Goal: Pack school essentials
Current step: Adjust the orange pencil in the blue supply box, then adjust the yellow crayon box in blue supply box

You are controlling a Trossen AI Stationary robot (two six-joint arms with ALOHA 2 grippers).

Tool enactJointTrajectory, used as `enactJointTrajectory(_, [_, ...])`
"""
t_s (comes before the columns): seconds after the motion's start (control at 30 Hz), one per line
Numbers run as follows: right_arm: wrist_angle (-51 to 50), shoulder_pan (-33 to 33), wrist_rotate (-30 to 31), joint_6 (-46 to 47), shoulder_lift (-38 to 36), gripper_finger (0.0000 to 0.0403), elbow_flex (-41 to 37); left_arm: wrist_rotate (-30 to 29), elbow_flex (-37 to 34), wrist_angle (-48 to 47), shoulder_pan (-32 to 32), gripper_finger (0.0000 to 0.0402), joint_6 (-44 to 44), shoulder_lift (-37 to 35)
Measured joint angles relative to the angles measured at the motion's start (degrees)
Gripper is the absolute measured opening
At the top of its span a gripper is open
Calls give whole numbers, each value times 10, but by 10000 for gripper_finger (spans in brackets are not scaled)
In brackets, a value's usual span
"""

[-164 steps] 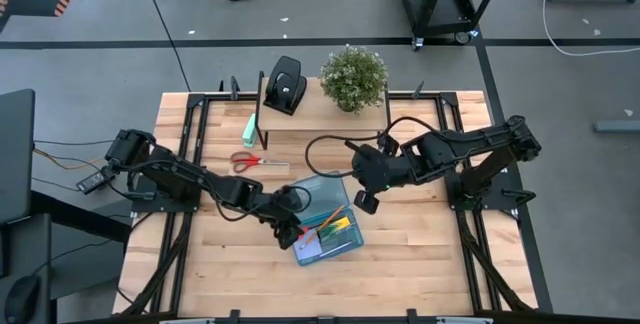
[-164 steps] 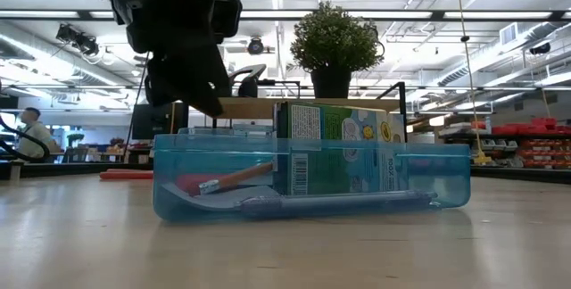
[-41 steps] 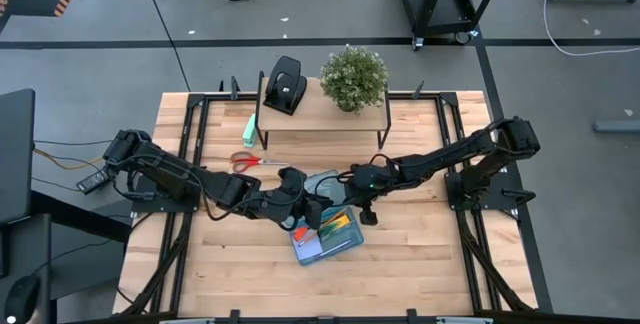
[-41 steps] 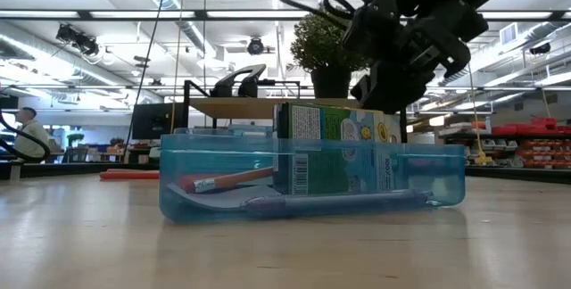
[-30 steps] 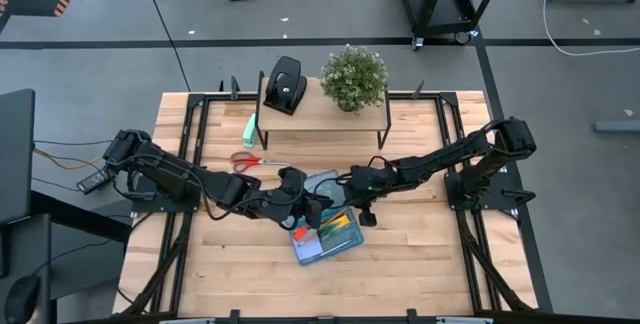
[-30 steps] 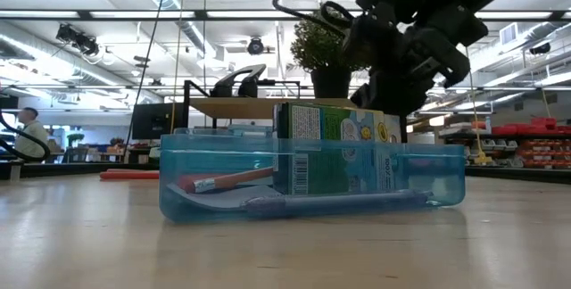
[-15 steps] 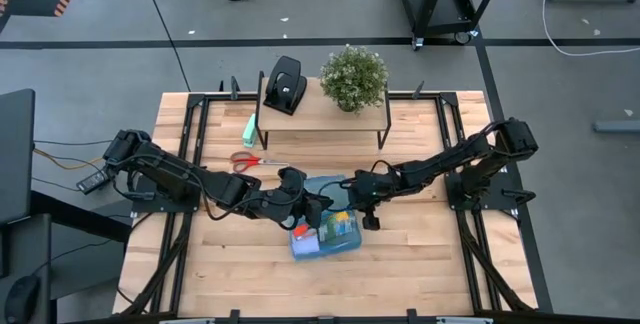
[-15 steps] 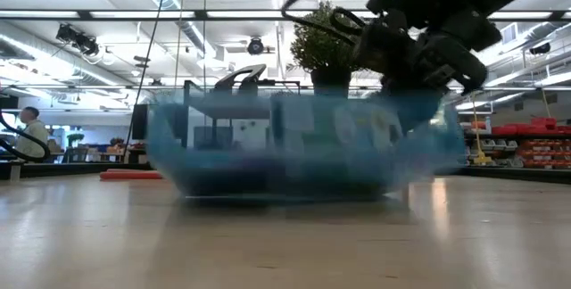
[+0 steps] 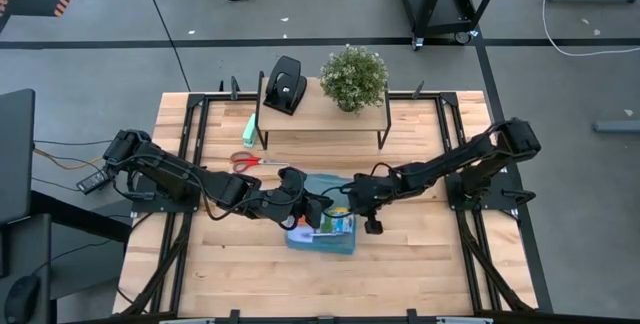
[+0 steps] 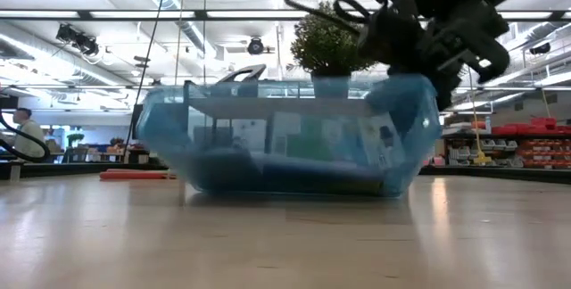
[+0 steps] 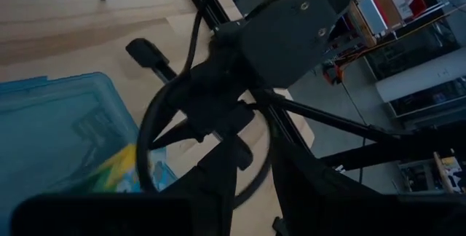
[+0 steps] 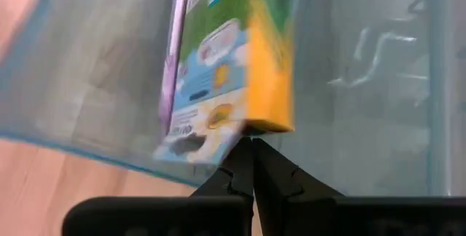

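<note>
A translucent blue pencil box (image 9: pixel 318 238) sits mid-table. Its lid (image 10: pixel 285 102) lies open behind it. Inside I see the yellow-green crayon box (image 12: pixel 240 68) and some pens and pencils, blurred through the plastic. My right gripper (image 9: pixel 342 212) is shut at the end of the crayon box, shown close in the right wrist view (image 12: pixel 253 152). My left gripper (image 9: pixel 297 222) waits at the box's left end. Red-handled scissors (image 9: pixel 250 161) lie flat on the table, far left of the box. My right gripper has its shut fingertips (image 12: pixel 247 164) at the corner of the crayon box. They come slanting down from the table's right side. The lid is open behind the box, which is tipped.
A wooden riser shelf (image 9: pixel 320 116) at the far edge carries a black hole punch (image 9: pixel 285 84) and a potted plant (image 9: pixel 353 76). A mint-green block (image 9: pixel 249 129) lies beside it. Bare wood (image 9: pixel 420 264) stretches along the near side.
My right gripper has moved a little toward the near edge, staying shut. The lid, which lay flat behind the box, is still open there. The box has slid and turned from a slant to nearly square with the table edge.
</note>
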Motion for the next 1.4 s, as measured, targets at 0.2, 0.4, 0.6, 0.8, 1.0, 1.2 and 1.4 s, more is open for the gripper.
enactJointTrajectory(0.2, [-18, -3, -10, -31, -9, 10, 43, 0, 0, -3, 0, 93, 7, 0])
enactJointTrajectory(0.4, [-24, -3, -78, -52, -9, 10, 81, -3, 0, -8, 3, 93, 11, 0])
enactJointTrajectory(0.6, [-57, -3, -63, -69, -9, 10, 98, -6, 0, -10, 8, 94, 25, 0])
enactJointTrajectory(0.8, [-51, -3, 44, -63, -9, 10, 91, -7, 0, -9, 9, 94, 27, 0])
enactJointTrajectory(1.0, [-46, 2, 5, -23, -8, 10, 56, -7, 0, -10, 9, 93, 27, 0])
enactJointTrajectory(1.2, [-18, 17, 4, 15, -8, 10, 33, -7, 0, -14, 9, 93, 27, 0])
enactJointTrajectory(1.4, [-1, 17, 21, 17, -8, 10, 33, -7, 0, -13, 8, 94, 27, 0])
